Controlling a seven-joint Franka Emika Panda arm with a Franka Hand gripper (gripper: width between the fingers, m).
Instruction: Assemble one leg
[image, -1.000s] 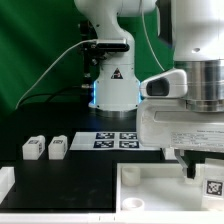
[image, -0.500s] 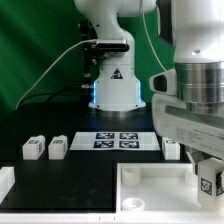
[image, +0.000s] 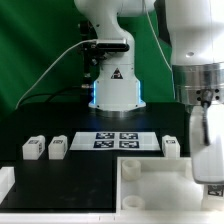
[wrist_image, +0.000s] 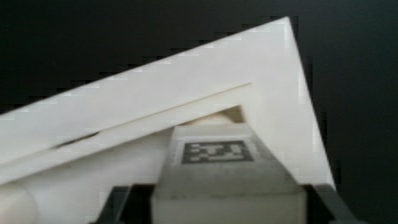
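Gripper (wrist_image: 221, 205) closed on a tagged leg (wrist_image: 221, 160) above tray corner (wrist_image: 214, 75), visible in both views, exterior view adds two spare legs (image: 45, 148) lower left, marker board (image: 115, 141) centre.

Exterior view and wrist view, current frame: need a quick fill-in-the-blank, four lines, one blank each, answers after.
1. The marker board carries ___ tags.
2. On the exterior view's left of it stand ___ loose legs.
3. The curtain behind the arm is ___.
4. In the wrist view, the held leg between the fingers of the end effector shows ___ tag.

Missing words: four; two; green; one.
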